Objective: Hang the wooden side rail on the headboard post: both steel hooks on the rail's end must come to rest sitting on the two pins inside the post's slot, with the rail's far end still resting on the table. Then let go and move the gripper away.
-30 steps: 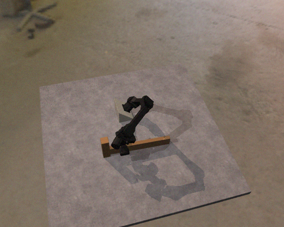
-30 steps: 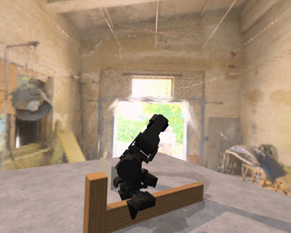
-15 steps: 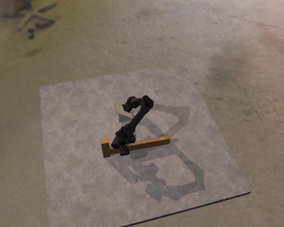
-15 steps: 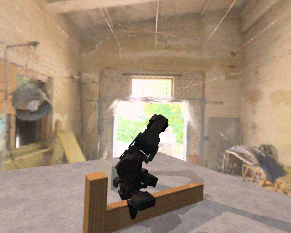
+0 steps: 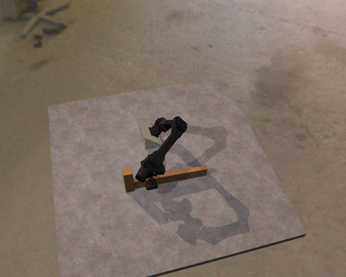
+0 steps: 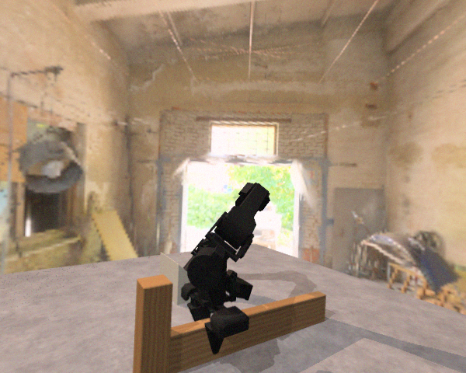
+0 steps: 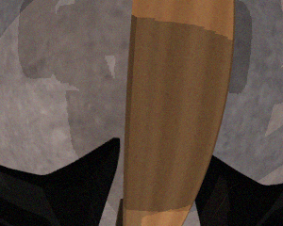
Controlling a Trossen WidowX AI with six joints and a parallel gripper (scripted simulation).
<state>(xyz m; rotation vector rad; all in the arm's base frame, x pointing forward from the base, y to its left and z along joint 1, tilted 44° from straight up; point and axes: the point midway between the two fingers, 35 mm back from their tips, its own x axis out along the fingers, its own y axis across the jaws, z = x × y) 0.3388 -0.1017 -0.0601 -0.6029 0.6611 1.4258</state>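
A black robot arm (image 5: 167, 143) bent down over a grey stone-textured worktop (image 5: 86, 143) in a worn brick hall. A wooden side rail (image 5: 179, 175) ran across the worktop, one end meeting the upright wooden headboard post (image 5: 127, 179), the far end (image 6: 311, 307) resting on the worktop. The hooks and pins could not be seen. The claw (image 6: 221, 331) straddled the rail near the post, one finger (image 6: 213, 339) hanging down the rail's near face. From the wrist view, the dark fingers stood partly spread on either side of the rail (image 7: 179, 107), with slivers of grey showing between, gripping nothing.
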